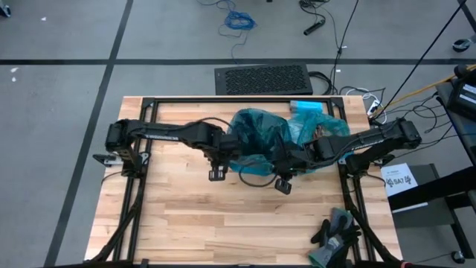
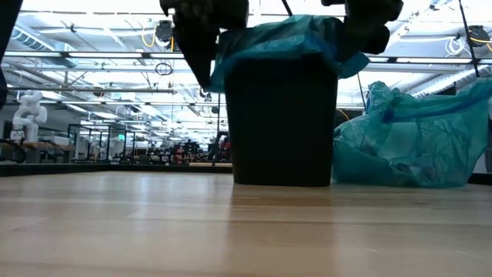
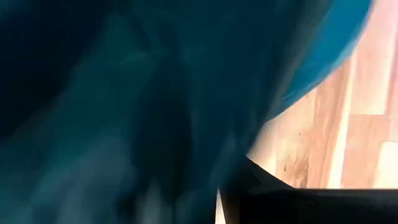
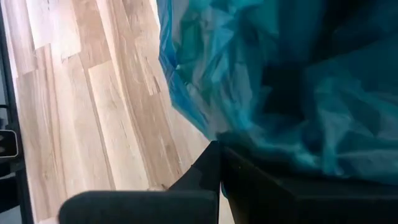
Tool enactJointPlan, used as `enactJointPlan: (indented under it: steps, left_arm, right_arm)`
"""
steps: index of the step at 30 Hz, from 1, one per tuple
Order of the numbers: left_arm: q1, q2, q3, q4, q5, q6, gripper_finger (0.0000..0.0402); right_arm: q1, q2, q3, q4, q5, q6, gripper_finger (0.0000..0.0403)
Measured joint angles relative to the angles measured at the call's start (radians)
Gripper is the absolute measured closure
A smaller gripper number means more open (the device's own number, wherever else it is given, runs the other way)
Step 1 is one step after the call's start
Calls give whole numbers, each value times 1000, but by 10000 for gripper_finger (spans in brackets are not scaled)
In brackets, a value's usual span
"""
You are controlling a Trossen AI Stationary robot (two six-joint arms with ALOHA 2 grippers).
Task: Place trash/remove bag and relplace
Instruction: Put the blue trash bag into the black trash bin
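A black bin [image 2: 280, 123] stands mid-table with a teal bag [image 1: 256, 134] draped over its rim. My left gripper [image 1: 232, 151] is at the bin's left rim, pointing steeply down, and is shut on the bag. My right gripper [image 1: 281, 158] is at the bin's right near rim, also shut on the bag. A second, stuffed teal bag [image 2: 415, 138] rests on the table to the right of the bin. The trash is hidden. My left gripper comes from above, pointing steeply down, at the bag's film over the bin's left rim [image 3: 205, 155]. Film covers the left and middle of its wrist view. Blur hides the place of contact. My right gripper pinches the bag's film at the bin's right near rim [image 4: 214, 134] between its fingertips [image 4: 249, 180]. It comes slanting down from the table's right. The film spreads crumpled beyond the fingers, draped on the bin.
A light-blue pack [image 1: 306, 108] lies at the far edge behind the stuffed bag. Dark gloves [image 1: 336, 231] lie at the near right corner. Bare wood [image 1: 186, 216] stretches across the near half of the table.
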State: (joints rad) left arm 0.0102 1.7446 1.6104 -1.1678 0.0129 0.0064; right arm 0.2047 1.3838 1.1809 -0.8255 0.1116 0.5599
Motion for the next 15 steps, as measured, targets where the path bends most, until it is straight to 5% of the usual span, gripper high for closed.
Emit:
enactJointPlan:
  steps: [15]
  left_arm:
    - [-6,-56,0,10,-10,-108,393]
  right_arm:
    - [7,-1,0,7,20,21,403]
